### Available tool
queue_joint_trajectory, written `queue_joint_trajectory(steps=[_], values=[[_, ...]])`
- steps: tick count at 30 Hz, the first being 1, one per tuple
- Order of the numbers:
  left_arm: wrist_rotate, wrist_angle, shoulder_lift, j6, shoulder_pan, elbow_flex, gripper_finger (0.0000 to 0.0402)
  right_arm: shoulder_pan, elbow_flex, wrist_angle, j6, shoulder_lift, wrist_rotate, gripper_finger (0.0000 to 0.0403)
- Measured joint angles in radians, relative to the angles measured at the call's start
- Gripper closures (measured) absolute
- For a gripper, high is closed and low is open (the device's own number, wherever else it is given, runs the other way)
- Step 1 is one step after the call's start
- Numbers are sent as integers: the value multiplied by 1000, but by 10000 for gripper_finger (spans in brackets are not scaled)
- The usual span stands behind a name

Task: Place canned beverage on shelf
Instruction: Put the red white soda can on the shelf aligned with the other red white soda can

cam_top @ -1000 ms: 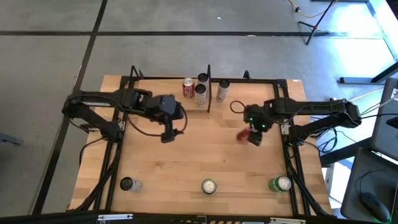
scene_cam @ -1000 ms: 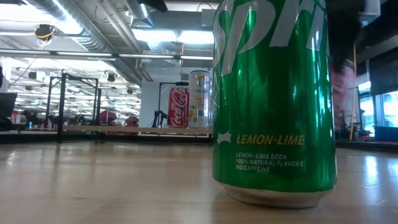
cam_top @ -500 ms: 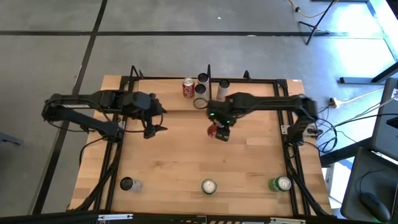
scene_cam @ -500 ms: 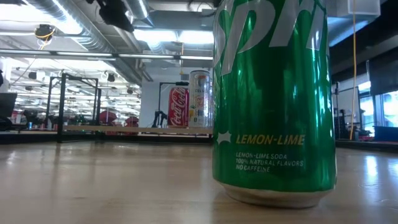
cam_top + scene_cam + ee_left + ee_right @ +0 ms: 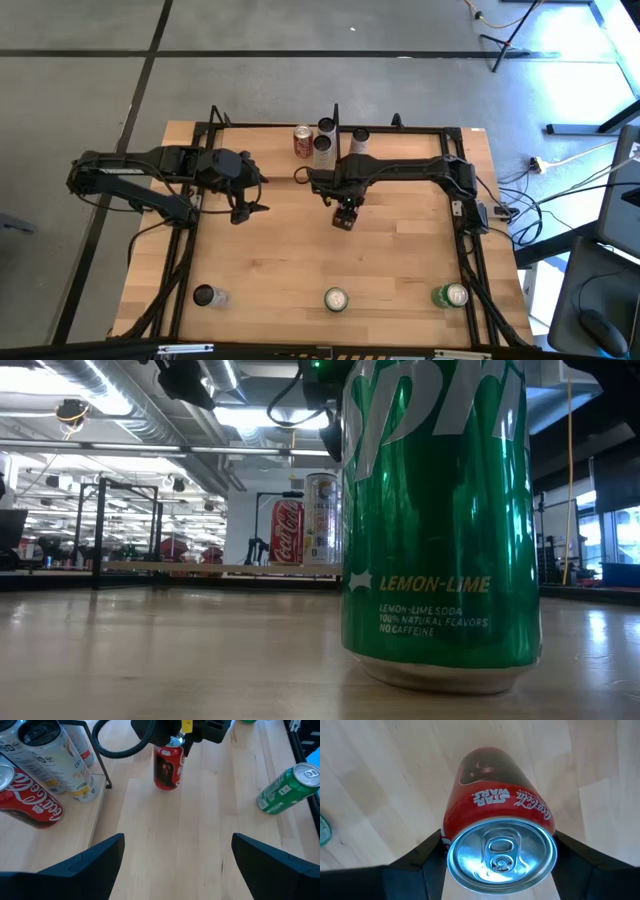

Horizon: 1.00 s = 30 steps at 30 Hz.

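Both arms are dark, near-black, built of slim jointed links; the left pincer ends in two broad, flat, wedge-shaped black fingers; the right pincer has a black cable looping off its wrist, a small green light, and a yellow tag.

Bright ceiling light (glare on green can).

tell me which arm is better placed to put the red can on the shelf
The right. Its gripper already holds the red can upright near the shelf, just in front of the cans standing there. The left gripper is open and empty, farther off to the side.
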<state>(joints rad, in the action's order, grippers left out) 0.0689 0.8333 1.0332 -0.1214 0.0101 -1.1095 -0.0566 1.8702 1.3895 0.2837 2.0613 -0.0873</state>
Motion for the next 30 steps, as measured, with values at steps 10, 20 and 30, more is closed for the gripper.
queue_joint_trajectory(steps=[10, 20, 30], values=[[0, 0, 0, 1, 0, 0, 46, 0, 1, -24, 24, 9, -3, 149], [0, 0, 0, 19, 0, 0, 46, 0, 2, -62, 25, 31, -37, 128], [0, 3, 0, 24, 0, 0, 47, 0, 2, -111, 23, 31, -37, 16]])
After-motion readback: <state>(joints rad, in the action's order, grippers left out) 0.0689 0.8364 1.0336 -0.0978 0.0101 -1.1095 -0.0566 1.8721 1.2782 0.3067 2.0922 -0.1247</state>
